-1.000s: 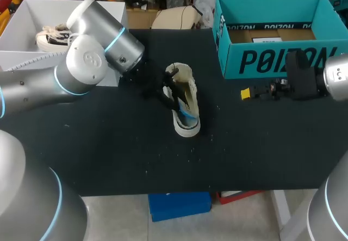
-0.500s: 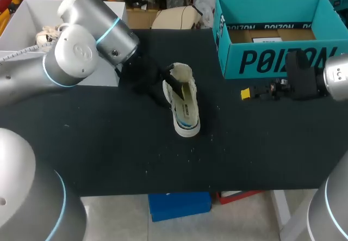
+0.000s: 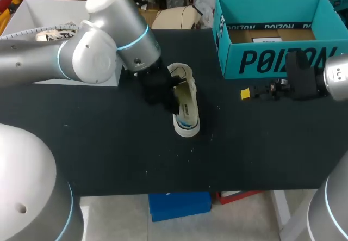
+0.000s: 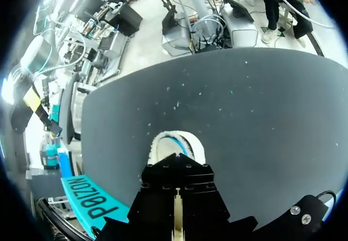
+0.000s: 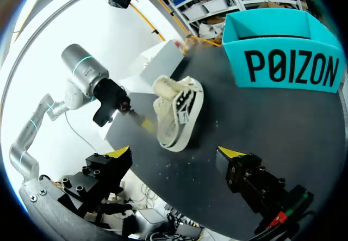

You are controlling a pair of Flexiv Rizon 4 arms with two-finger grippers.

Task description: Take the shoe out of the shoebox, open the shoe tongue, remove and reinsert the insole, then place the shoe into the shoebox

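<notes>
A cream low-top shoe (image 3: 186,102) stands upright on its sole on the black table (image 3: 109,143), its opening toward the back. My left gripper (image 3: 165,95) presses against its left flank, tips hidden behind the black body. In the left wrist view the left gripper (image 4: 177,170) is shut, fingers together, with the shoe's heel (image 4: 175,143) just ahead; I cannot tell whether anything thin is pinched. My right gripper (image 5: 175,153) stands open and empty, well short of the shoe (image 5: 176,110). It hovers in front of the teal shoebox (image 3: 272,31), where the right gripper (image 3: 247,93) shows a yellow tip.
A white box (image 3: 24,18) with another shoe (image 3: 54,33) in it stands at the back left, behind my left arm. The teal shoebox (image 5: 283,61) is open at the top with a brown sheet inside. Bare table stretches along the front.
My left arm pulled back to the left, then swung right against the shoe. Its fingers left the shoe's opening and came together. The shoe stayed in place. The right arm stayed put.
</notes>
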